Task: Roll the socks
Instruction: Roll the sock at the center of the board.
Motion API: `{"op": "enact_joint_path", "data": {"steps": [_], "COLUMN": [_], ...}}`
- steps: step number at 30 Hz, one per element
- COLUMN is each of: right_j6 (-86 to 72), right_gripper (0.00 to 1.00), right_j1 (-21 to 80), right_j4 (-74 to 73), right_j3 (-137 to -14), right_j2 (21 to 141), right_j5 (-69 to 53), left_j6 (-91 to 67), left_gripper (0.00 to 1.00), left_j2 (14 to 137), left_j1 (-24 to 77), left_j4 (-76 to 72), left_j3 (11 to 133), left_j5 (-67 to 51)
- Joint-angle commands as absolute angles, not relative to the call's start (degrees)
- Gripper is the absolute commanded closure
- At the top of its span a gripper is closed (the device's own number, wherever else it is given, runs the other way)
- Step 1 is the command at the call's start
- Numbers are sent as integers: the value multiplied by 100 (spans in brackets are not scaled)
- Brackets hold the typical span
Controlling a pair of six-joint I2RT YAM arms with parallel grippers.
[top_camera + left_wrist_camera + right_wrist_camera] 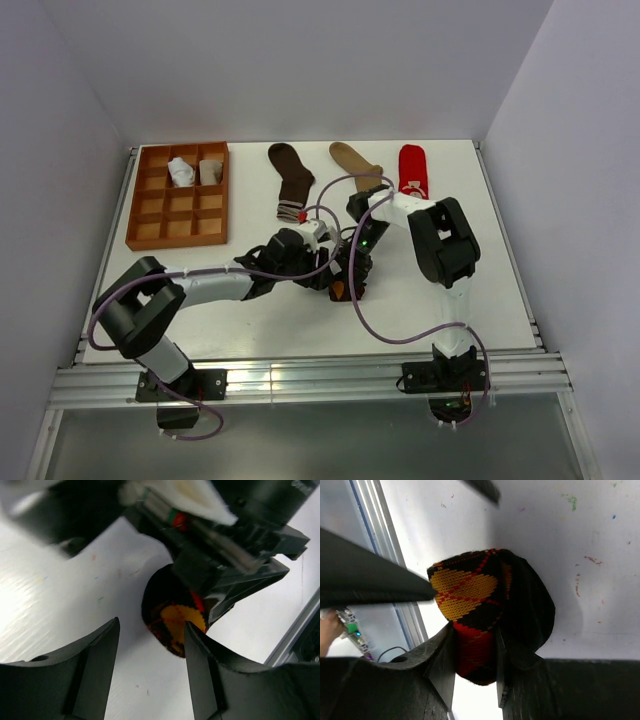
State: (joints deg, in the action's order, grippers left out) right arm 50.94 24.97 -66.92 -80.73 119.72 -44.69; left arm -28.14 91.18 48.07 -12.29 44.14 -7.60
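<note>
I'm seeing the right claw (474, 652) gripping the bunched argyle sock (465, 587); the left claw (151, 626) is hanging released just beside that sock.

We see the left tool (318, 272) and the right tool (356, 268) close together at the middle of the desk (250, 322), over a black-orange sock (340, 290). Behind them lie a dark brown sock (292, 178), a tan sock (356, 163) and a red sock (412, 168). The tray (178, 206) holds a white rolled sock (181, 172) and a beige rolled sock (210, 172).

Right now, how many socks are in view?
6: a white sock and a beige sock rolled in the tray; dark brown sock, tan sock and red sock flat along the far edge; argyle sock mid-table in the right tool. None seems hidden.
</note>
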Motion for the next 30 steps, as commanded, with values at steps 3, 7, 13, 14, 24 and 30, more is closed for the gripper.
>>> {"op": "enact_joint_path", "data": {"steps": [3, 7, 13, 14, 24, 30], "right_j6": [5133, 5071, 5054, 5019, 4799, 4544], "right_gripper": [72, 72, 72, 72, 62, 48], "right_j1": [2505, 2496, 2496, 2496, 2487, 2478], "right_j4": [-6398, -6390, -6425, -6416, -6144, -5608], "right_j3": [-8051, -8086, -8121, -8130, -8043, -7770], "right_j2": [12384, 12428, 12445, 12445, 12314, 11910], "right_j5": [-3586, -3577, -3551, -3542, -3446, -3427], "left_j6": [-2285, -2268, -2127, -2101, -2293, -2408], "left_gripper": [41, 38, 38, 38, 75, 100], "left_j2": [9465, 9536, 9861, 9905, 10371, 10529], "left_j1": [4825, 4834, 4834, 4825, 4825, 4834], "left_j4": [-1652, -1863, -1688, -1609, -959, -440], "left_j3": [4790, 4729, 4922, 4957, 5352, 5484], "left_j5": [-1817, -2275, -2610, -2628, -2452, -2180]}}
